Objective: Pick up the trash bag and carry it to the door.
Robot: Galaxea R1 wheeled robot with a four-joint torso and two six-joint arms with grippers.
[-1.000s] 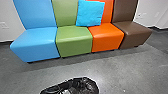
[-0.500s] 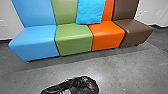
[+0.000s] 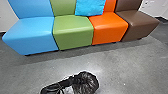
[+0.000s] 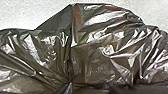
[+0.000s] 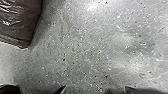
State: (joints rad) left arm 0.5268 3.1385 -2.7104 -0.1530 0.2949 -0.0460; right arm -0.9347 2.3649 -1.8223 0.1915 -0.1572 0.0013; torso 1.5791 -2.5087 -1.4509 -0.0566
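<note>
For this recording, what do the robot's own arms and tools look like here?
Only partly clear. The right wrist view has a dark, sharply pointed part of the robot at its edge. Material, cables and markings I cannot make out. In the head view, I cannot tell arm from black plastic bag.

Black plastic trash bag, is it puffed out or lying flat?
Puffed out: the black plastic trash bag makes a rounded, creased mound in the head view and bulges in the left wrist view. How full, I cannot tell.
</note>
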